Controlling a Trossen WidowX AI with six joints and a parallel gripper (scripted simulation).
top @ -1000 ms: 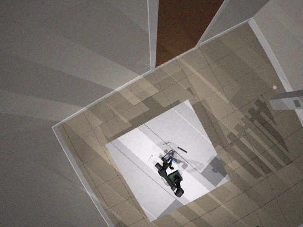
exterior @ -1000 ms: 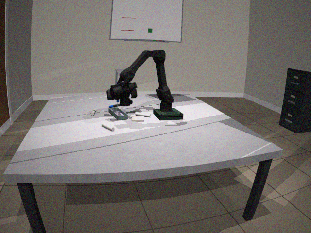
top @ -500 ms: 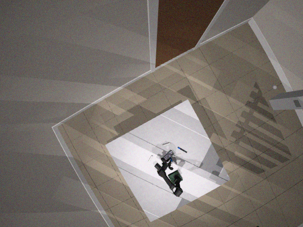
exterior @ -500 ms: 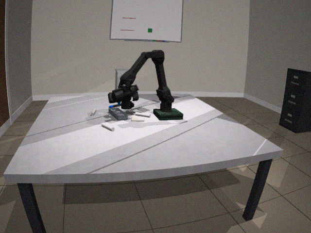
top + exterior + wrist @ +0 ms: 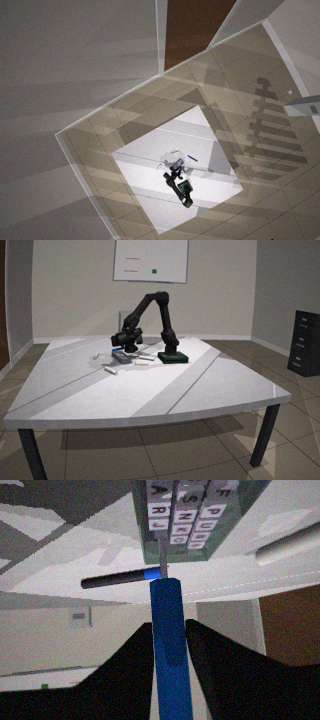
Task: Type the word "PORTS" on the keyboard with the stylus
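My gripper (image 5: 168,628) is shut on the blue stylus (image 5: 170,605) (image 5: 180,169) (image 5: 122,346), whose thin grey tip points away from the fingers. The keyboard (image 5: 175,558) (image 5: 177,164) (image 5: 121,357) is a dark green-grey case with pale lettered keys. In the wrist view the stylus tip overlaps the end of the keyboard beside the J key (image 5: 159,523). The R key (image 5: 159,509), S key (image 5: 189,499), P key (image 5: 212,511) and O key (image 5: 178,540) show there. I cannot tell whether the tip touches anything.
A black marker with a blue end (image 5: 115,578) (image 5: 192,158) lies past the keyboard. White cylinders (image 5: 146,358) (image 5: 110,370) (image 5: 96,355) and a cream block (image 5: 141,362) lie around the keyboard. The arm's green base (image 5: 172,357) stands on the table. Striped shadows cross the table.
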